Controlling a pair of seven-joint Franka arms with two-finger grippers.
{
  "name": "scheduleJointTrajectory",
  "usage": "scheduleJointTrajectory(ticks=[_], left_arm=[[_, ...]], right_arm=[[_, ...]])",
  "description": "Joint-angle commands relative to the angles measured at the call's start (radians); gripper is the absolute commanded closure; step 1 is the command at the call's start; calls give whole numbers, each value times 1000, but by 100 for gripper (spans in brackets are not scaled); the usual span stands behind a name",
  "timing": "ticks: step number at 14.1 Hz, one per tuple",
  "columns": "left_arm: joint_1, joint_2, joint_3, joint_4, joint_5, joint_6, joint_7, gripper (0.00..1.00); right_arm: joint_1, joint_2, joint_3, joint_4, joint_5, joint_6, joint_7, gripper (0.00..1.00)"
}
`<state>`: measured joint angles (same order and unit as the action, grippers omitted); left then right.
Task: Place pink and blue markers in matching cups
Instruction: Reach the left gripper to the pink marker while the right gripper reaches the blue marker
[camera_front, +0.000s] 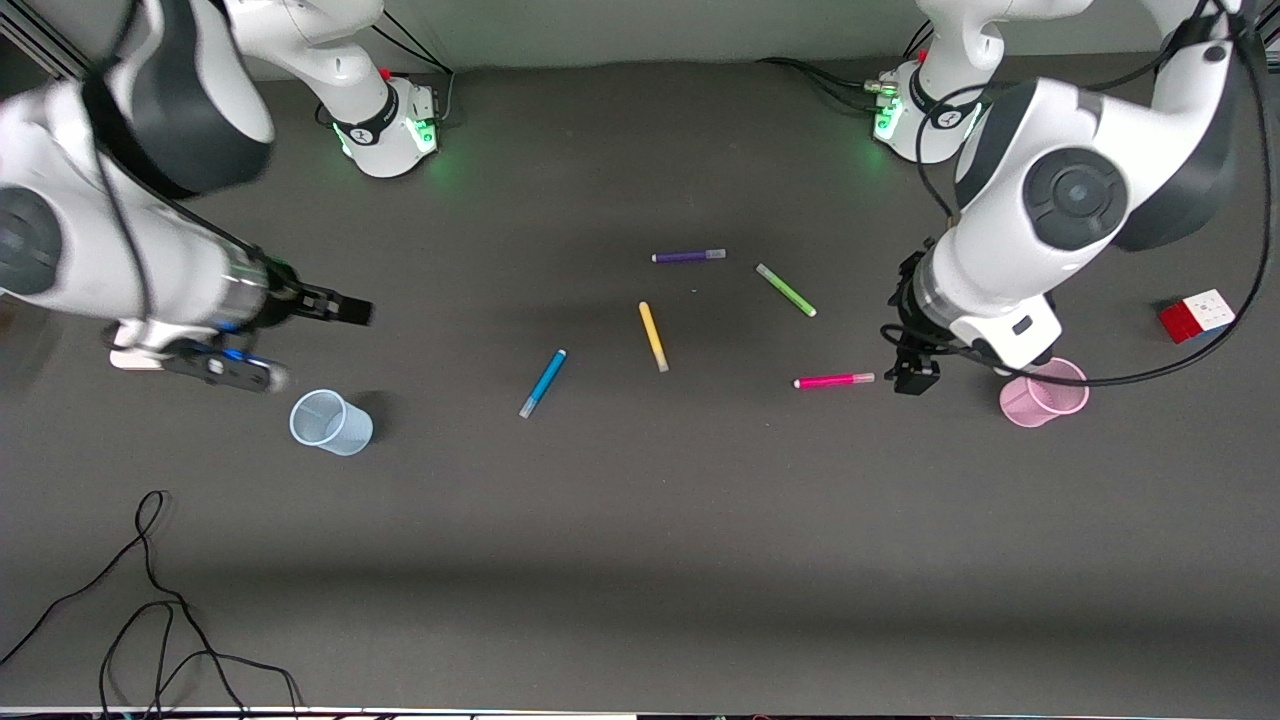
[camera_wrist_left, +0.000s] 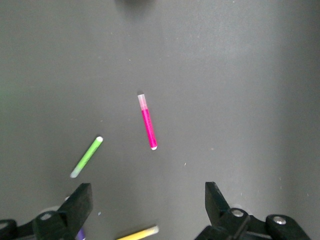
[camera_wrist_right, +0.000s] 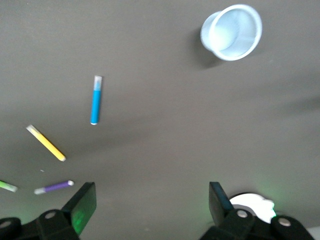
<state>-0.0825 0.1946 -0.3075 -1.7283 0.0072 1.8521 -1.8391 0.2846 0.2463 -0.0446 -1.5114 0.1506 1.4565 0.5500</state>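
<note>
Pale blue cup (camera_front: 331, 422) stands upright; both end effectors (camera_wrist_left: 145, 207) (camera_wrist_right: 150, 210) gape empty.

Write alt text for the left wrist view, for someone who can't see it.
A pink marker lies flat on the dark table, untouched, with the open left gripper above the table and empty. A green marker lies apart beside the pink one, and a yellow marker shows at the picture's edge between the gripper's fingers.
</note>
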Motion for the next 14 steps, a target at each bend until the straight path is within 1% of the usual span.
scheduleJointTrajectory(ticks=[1,2,4,7,9,14], left_arm=[[-3,-11,2,-149,20,171,-77,0],[-5,5,2,-189,36,237,-88,0],[-5,45,2,-238,59,335,-130,0],[-5,117,2,-284,128,442,-215,0],[-6,156,4,-316,177,525,-276,0],[-23,265,5,-321,267,616,-405,0]], right_arm=[[44,131,-8,126,42,7,132,0],[51,149,-8,122,62,46,160,0],[99,197,-9,96,66,108,200,0],[104,306,-8,92,69,229,268,0],[105,362,-8,92,70,262,269,0],[105,433,-8,79,110,350,271,0]])
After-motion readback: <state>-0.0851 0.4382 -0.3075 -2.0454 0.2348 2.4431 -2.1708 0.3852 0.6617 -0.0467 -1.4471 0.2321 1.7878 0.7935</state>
